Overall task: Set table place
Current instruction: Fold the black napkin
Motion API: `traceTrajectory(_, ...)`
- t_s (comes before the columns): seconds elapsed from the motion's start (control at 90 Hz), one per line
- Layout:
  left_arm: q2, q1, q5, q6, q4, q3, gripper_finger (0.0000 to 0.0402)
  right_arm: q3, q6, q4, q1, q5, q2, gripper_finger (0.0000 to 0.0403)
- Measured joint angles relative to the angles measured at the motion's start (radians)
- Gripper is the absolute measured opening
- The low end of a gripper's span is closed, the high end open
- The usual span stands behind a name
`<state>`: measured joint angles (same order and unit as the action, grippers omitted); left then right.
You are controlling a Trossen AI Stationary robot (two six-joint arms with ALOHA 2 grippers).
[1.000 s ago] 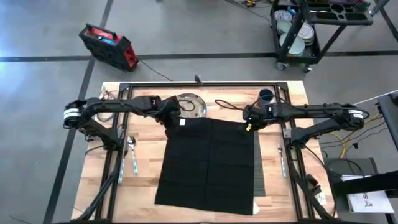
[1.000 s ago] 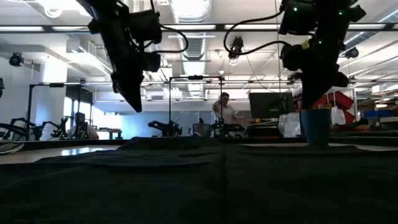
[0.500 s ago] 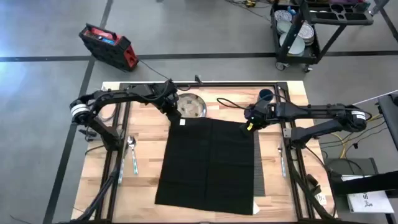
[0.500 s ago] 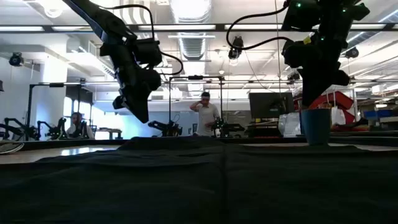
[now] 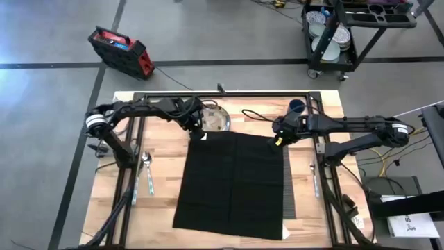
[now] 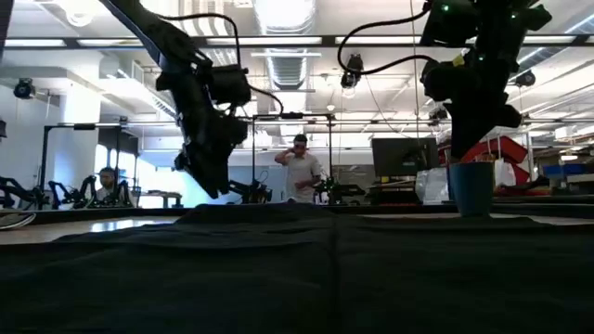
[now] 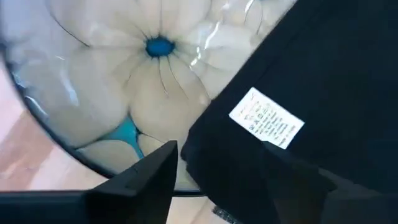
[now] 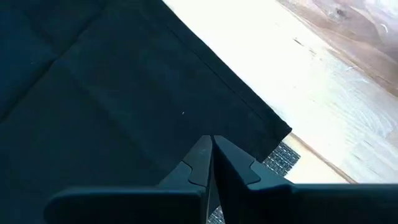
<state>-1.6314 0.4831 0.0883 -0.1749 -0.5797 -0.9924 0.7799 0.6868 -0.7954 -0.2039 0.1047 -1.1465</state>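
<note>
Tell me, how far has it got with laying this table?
Early days. A black cloth is spread over the ribbed placemat, hiding most of it. The right gripper hovers, shut and empty, near the cloth's far corner; the left gripper hovers, fingers apart, at the other far corner beside the plate. Plate, cup, spoon and another utensil sit off the mat on the table, unplaced.

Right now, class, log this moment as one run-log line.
left gripper: open, at black cloth corner by plate | right gripper: shut, at opposite far corner | placemat: under cloth
</note>
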Motion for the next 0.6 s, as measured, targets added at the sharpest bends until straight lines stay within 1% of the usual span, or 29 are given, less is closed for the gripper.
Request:
traceTrajectory(0.156,-0.043,-0.005,-0.001,-0.017,-0.01,0.0,0.0211,0.0,-0.005,-0.003,0.0,0.0,0.0,0.0)
traceTrajectory(0.289,-0.053,-0.012,-0.01,-0.025,-0.012,-0.003,0.0187,0.0,-0.008,-0.006,0.0,0.0,0.0,0.0)
traceTrajectory(0.333,-0.049,-0.013,-0.01,-0.026,-0.013,-0.002,0.0169,0.0,-0.01,-0.007,0.0,0.001,0.0,0.0)
traceTrajectory(0.4,-0.043,-0.014,-0.004,-0.027,-0.021,0.0,0.0129,-0.001,-0.017,-0.007,0.0,0.001,0.0,0.0)
traceTrajectory(0.456,-0.039,-0.015,0.007,-0.026,-0.025,0.0,0.0086,-0.001,-0.018,-0.008,0.0,0.001,0.0,0.0)
traceTrajectory(0.522,-0.037,-0.016,0.044,-0.018,-0.024,0.001,0.0029,-0.001,-0.02,-0.007,0.0,0.002,0.0,0.0)
traceTrajectory(0.567,-0.036,-0.016,0.069,-0.017,-0.022,0.001,0.0013,-0.001,-0.02,-0.008,0.0,0.003,0.0,0.0)
traceTrajectory(0.6,-0.036,-0.018,0.082,-0.017,-0.022,0.001,0.0011,-0.001,-0.02,-0.008,0.0,0.003,0.0,0.0)
